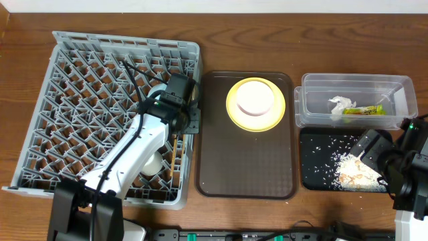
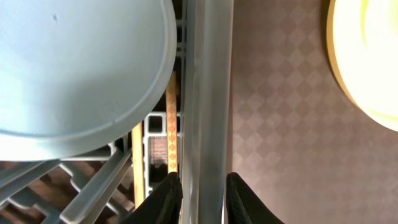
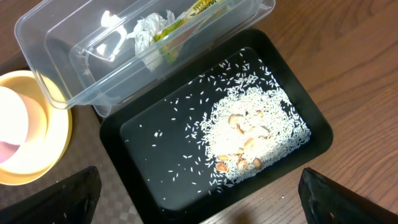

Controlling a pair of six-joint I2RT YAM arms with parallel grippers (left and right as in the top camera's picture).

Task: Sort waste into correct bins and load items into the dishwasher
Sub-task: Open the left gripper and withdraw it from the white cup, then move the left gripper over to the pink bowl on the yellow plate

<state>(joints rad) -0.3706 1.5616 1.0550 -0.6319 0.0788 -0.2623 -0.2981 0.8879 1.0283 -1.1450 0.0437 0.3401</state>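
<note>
Chopsticks [image 2: 171,118] lie in the grey rack [image 1: 80,87] by the blue bowl [image 2: 81,68]. The left gripper [image 2: 202,193] hangs above, jaws a little apart, empty. Next, I think, comes the pink bowl [image 1: 255,97] on the yellow plate [image 1: 234,115]. The right gripper [image 3: 199,177] gapes over the rice [image 3: 255,134].

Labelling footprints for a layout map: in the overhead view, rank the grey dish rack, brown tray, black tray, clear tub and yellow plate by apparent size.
1. grey dish rack
2. brown tray
3. black tray and clear tub, too alike to rank
4. yellow plate
</note>
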